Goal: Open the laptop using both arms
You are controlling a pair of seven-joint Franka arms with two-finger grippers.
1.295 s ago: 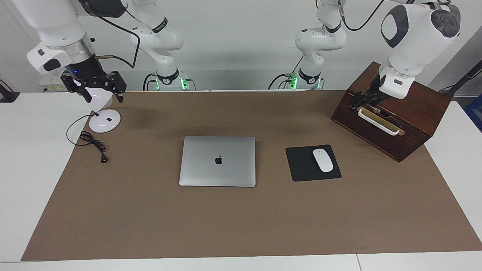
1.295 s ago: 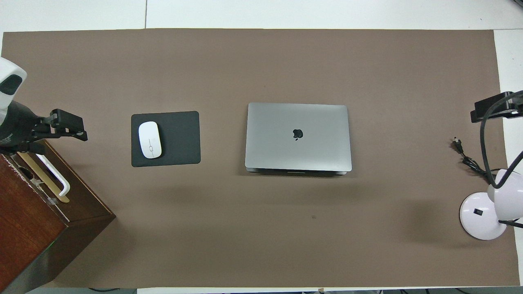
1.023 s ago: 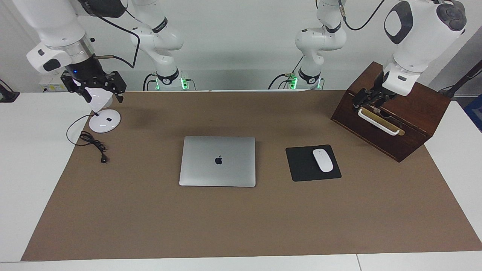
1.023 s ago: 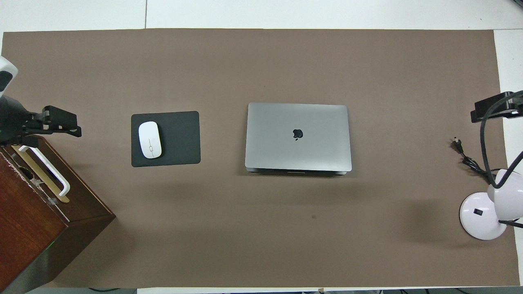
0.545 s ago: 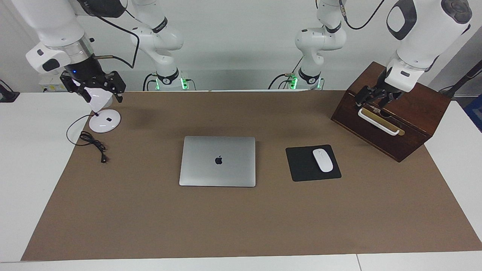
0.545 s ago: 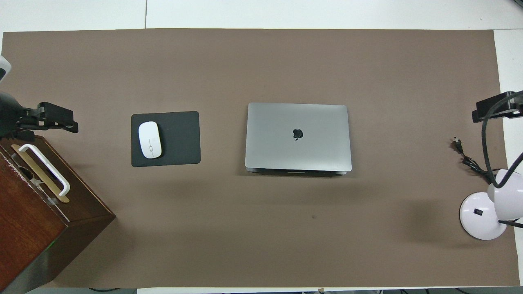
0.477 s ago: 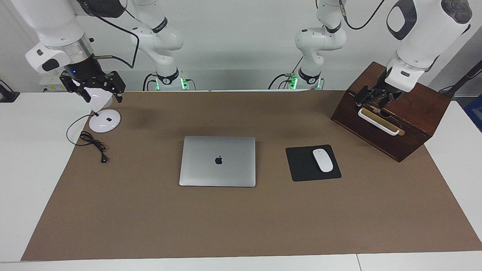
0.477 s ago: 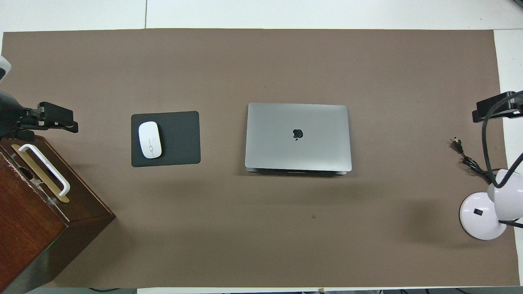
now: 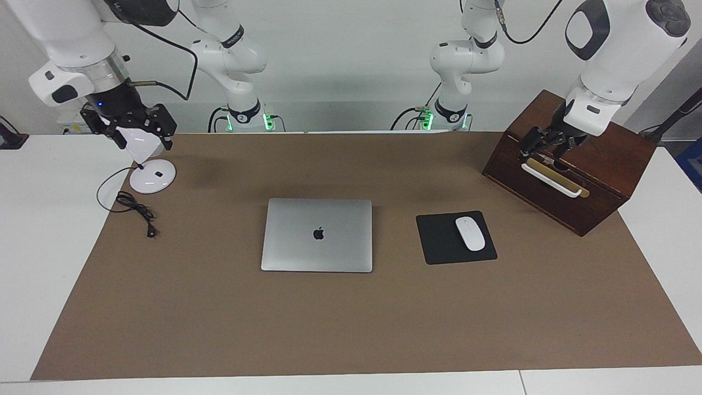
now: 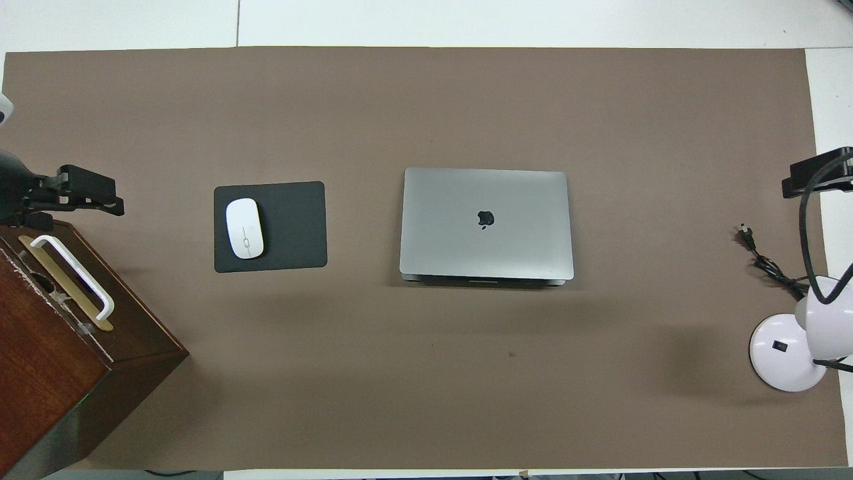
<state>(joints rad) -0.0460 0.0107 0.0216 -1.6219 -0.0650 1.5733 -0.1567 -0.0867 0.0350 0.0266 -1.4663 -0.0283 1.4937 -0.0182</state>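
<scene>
Over the white lamp point(image 9: 147, 176) at the right arm's end of the counter point(image 9: 33, 247), the right arm's jaws hide part of its shade; they are wide open. Mid-counter lies the closed laptop point(image 9: 317, 235), long axis running arm to arm, opening edge toward the robots. Beside it, a mouse point(image 9: 470, 233) rests on its pad point(image 9: 439, 241). The left arm's jaws stand wide over the wooden box point(image 9: 598, 164).
</scene>
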